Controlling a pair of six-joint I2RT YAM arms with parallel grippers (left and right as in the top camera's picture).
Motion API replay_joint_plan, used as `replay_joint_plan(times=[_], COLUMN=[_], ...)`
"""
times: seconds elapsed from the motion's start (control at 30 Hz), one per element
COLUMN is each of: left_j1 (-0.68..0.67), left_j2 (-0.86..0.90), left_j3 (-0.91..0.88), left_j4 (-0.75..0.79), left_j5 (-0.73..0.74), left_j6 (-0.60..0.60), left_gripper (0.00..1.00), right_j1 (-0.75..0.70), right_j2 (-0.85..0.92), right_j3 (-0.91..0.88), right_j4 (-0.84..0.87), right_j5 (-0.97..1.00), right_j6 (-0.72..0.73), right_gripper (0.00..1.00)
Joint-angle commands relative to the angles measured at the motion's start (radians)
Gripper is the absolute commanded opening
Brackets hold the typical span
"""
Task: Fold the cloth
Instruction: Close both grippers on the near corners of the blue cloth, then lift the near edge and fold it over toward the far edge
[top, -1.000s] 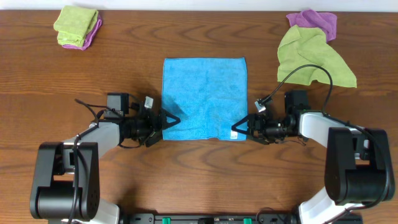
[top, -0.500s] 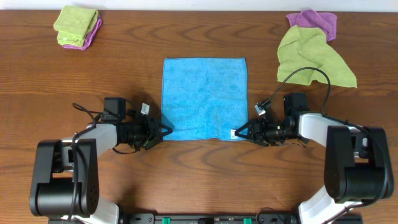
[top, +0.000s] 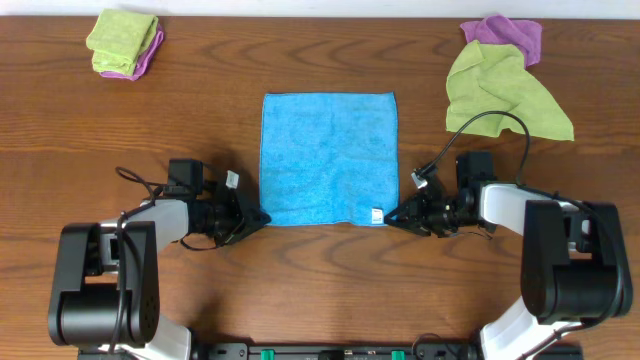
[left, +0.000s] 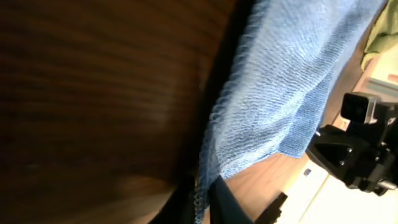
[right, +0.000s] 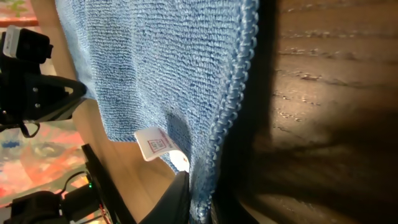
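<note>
As it lies, cloth (top: 328, 158): flat on surface (top: 320, 60)
Left claw (top: 262, 217): clenched on near-left corner
Right claw (top: 387, 216): clenched on near-right corner

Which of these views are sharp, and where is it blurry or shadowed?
Overhead: evenly lit, sharp across the cloth. Left wrist: dark, smeared table wood at left; weave clearer. Right wrist: crisp weave and tag, deep shadow beside the hem.
</note>
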Motion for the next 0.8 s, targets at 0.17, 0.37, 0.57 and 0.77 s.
replay_joint_plan(times=[0.17, 0.37, 0.57, 0.77], left_j1=[0.0, 0.0, 0.0, -0.001], left_j2=[0.028, 0.026, -0.014, -0.012], left_j3=[-0.021, 0.008, 0.179, 0.364], left_j4=[-0.01, 0.039, 0.035, 0.039], left_j5=[-0.077, 0.01, 0.007, -0.11], left_j6=[0.005, 0.005, 0.009, 0.055], left_gripper=[0.06, 0.06, 0.06, 0.06], right_j1=[0.001, 0.002, 0.002, 0.031], right_j2=[0.061, 0.022, -0.131, -0.163], right_j3=[-0.043, 0.01, 0.134, 0.307], right_j4=[-0.005, -0.056, -0.106, -0.092], right_j5=[0.274, 0.251, 0.255, 0.343], right_j6=[0.019, 0.034, 0.034, 0.08], right_gripper=[0.01, 0.02, 0.02, 0.01])
